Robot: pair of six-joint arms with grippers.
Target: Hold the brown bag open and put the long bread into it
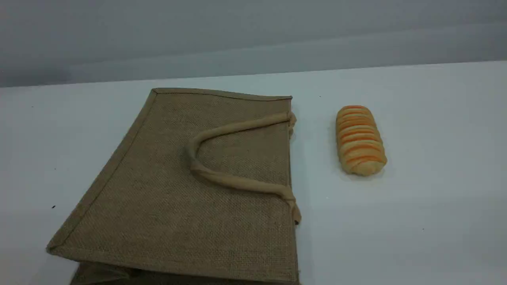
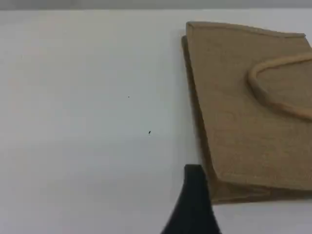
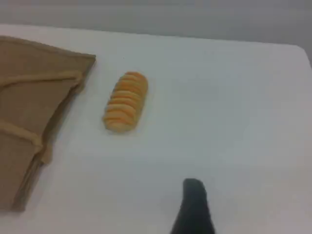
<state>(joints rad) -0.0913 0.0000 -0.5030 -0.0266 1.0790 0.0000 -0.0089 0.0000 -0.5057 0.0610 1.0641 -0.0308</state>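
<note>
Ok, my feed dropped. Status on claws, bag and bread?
Both claws open, holding nothing. Brown bag flat on the table, mouth shut, facing the long bread. Bread lies apart beside it, untouched. Nothing between them.

Looks like a lab test bench: bare white table (image 1: 435,158), blank grey wall (image 1: 253,35) at twelve o'clock, nothing homely.

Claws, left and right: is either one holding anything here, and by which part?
Nothing is held. The brown bag lies flat on the table and the long bread lies beside it, both untouched; each claw's visible fingertip, left and right, is clear of them.
</note>
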